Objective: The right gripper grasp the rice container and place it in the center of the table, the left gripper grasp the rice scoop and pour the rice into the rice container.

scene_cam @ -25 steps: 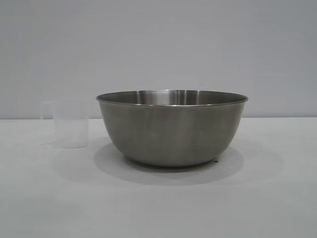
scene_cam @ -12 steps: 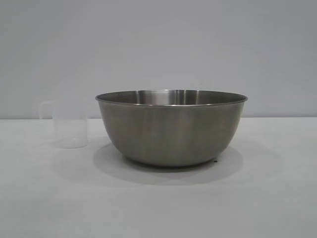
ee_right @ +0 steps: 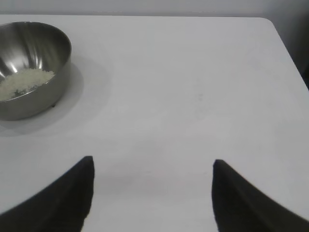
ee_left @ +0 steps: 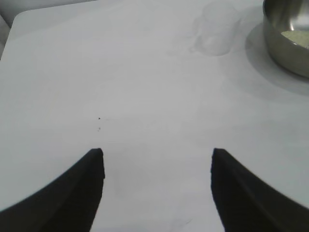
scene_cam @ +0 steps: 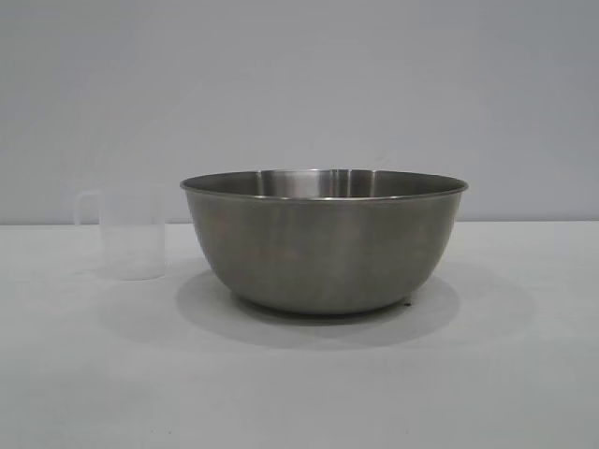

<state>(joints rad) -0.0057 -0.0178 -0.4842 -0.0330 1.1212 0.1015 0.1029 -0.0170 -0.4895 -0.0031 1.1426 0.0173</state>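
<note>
The steel rice container (scene_cam: 324, 241) stands on the white table (scene_cam: 299, 383) in the middle of the exterior view, with a heap of rice (ee_right: 26, 80) on its bottom. The clear plastic rice scoop (scene_cam: 131, 232) stands upright just to its left, a small gap between them; it looks empty. My left gripper (ee_left: 157, 154) hovers open over bare table, well short of the scoop (ee_left: 217, 30) and the bowl (ee_left: 288, 36). My right gripper (ee_right: 152, 162) is open too, over bare table far from the bowl (ee_right: 31, 67). Neither arm shows in the exterior view.
A plain grey wall (scene_cam: 299, 94) backs the table. The table's rounded corners and edges show in the wrist views (ee_left: 14, 21) (ee_right: 285, 38). Wide white tabletop lies between each gripper and the two vessels.
</note>
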